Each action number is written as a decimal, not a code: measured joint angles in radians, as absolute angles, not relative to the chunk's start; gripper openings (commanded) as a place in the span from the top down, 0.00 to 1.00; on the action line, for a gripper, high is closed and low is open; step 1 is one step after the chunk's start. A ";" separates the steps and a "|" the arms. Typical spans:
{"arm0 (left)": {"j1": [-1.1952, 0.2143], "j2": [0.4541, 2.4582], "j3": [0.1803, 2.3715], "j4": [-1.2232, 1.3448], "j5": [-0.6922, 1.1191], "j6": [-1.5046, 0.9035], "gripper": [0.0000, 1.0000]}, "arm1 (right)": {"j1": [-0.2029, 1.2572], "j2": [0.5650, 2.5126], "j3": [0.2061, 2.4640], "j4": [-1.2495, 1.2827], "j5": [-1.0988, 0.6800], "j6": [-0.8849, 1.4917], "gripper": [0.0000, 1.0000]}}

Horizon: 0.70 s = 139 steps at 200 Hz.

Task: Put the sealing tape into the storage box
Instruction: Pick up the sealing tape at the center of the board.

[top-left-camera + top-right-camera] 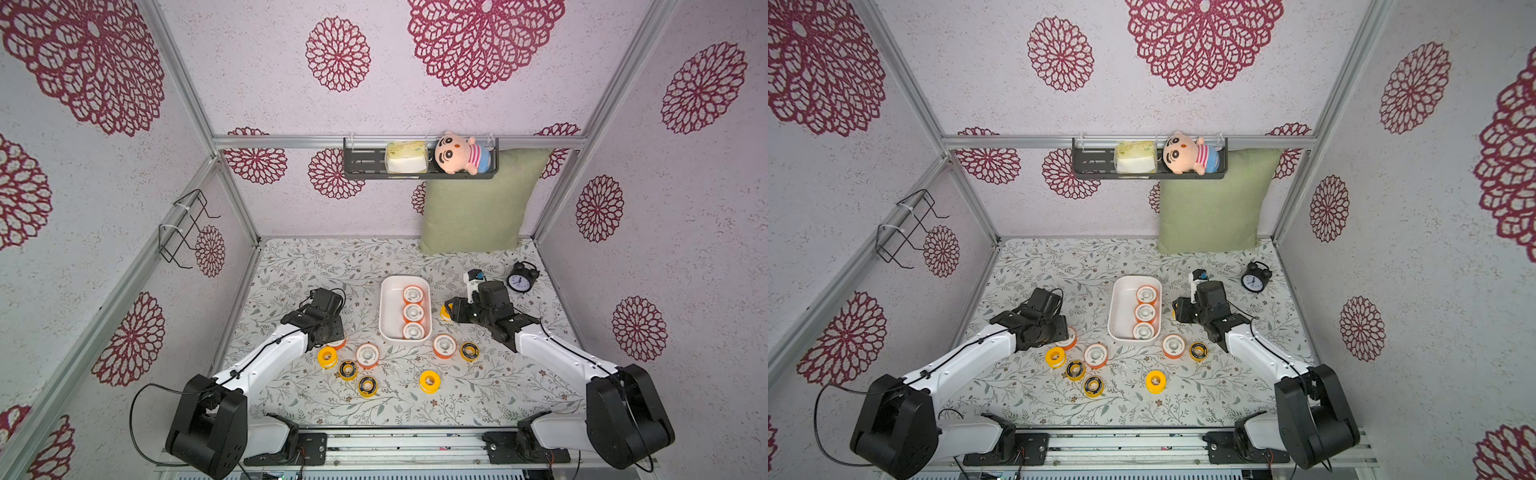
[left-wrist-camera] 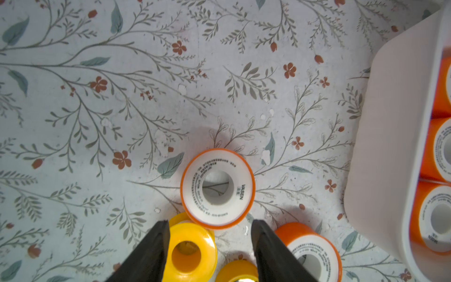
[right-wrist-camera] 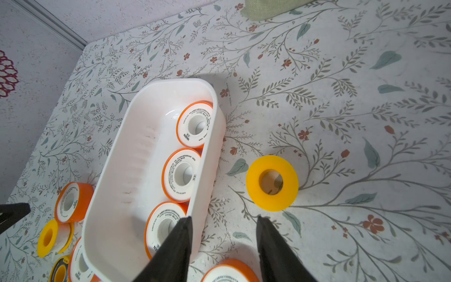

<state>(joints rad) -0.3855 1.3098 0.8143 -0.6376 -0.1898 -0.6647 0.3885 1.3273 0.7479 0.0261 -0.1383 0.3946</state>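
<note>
left tool (image 2: 210, 221) spread, empty | right tool (image 3: 223, 217) spread, empty, near storage box (image 3: 136, 171) edge

Floral tabletop (image 1: 332, 266), fairly crowded.
The storage box (image 1: 385, 309) sits between the left gripper (image 2: 210, 221) and right gripper (image 3: 224, 217). An orange spool (image 2: 218, 188) lies just ahead of the left, a yellow spool (image 3: 272, 183) ahead of the right, with the clock (image 1: 518, 281) and a seemingly leaning cushion (image 1: 473, 208) beyond.

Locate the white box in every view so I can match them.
Top view: white box in the middle of the table.
Top view: same spot.
Left wrist: cut off at the frame edge.
Right wrist: nearly whole, seen lengthwise.
Shared landmark: three orange rolls lined up inside it.
</note>
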 measured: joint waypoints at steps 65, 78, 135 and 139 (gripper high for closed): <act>-0.514 1.265 0.777 -0.690 -0.138 -0.760 0.36 | 0.389 1.327 0.742 0.035 -0.160 0.394 0.51; -0.551 1.265 0.768 -0.696 -0.132 -0.778 0.34 | 0.389 1.327 0.742 0.035 -0.161 0.394 0.51; -0.649 1.311 0.764 -0.702 -0.121 -0.830 0.14 | 0.389 1.327 0.741 0.041 -0.161 0.394 0.51; -0.653 1.316 0.764 -0.702 -0.121 -0.831 0.15 | 0.389 1.327 0.740 0.042 -0.161 0.395 0.51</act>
<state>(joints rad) -0.6533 1.3163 0.7635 -0.7017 -0.1211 -0.8314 0.3885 1.3273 0.7403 0.0418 -0.1608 0.3946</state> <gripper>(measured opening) 0.852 0.491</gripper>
